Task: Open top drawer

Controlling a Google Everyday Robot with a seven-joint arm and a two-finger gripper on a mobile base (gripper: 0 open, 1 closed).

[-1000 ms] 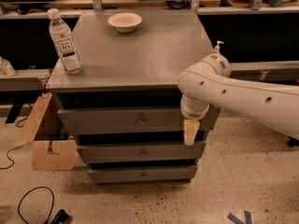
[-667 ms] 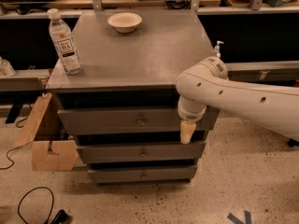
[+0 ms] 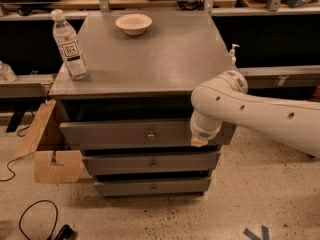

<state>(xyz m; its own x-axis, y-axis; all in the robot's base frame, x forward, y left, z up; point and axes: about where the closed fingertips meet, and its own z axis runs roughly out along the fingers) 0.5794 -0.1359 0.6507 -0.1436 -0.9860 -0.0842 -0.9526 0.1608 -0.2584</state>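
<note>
- Since the task is a straight pull on the top drawer [image 3: 110,133], the gripper [image 3: 199,141] hangs low at the end of the white arm [image 3: 260,116]. Its tan tip is at the right end of the drawer front, but I cannot confirm contact there.
- Only a small tan tip shows below the wrist, so I cannot tell whether the gripper is spread or closed.
- The brass knob [image 3: 151,134] lies to the left of the tip, at about its height and apart from it. The gripper is therefore not on the handle, and I judge it is placed to work the front's right end or edge instead.
- The top drawer reaches leftward from the tip. It sits just under the cabinet top [image 3: 150,64] and above the middle drawer [image 3: 125,163] and the bottom drawer [image 3: 125,187].
- Its front looks wider than the two below, and a dark gap shows over it. This suggests the drawer stands partly out of the cabinet.
- The front's long axis runs level, left to right, ending near the tip. Its face points toward the camera, so the opening direction is straight out, across that axis.
- Above and well left of the tip, a water bottle [image 3: 69,46] and a bowl [image 3: 133,23] stand upright on the cabinet top, clear of the drawer's path.
- Far left of the tip, cardboard [image 3: 50,156] leans beside the cabinet, out of the way.
</note>
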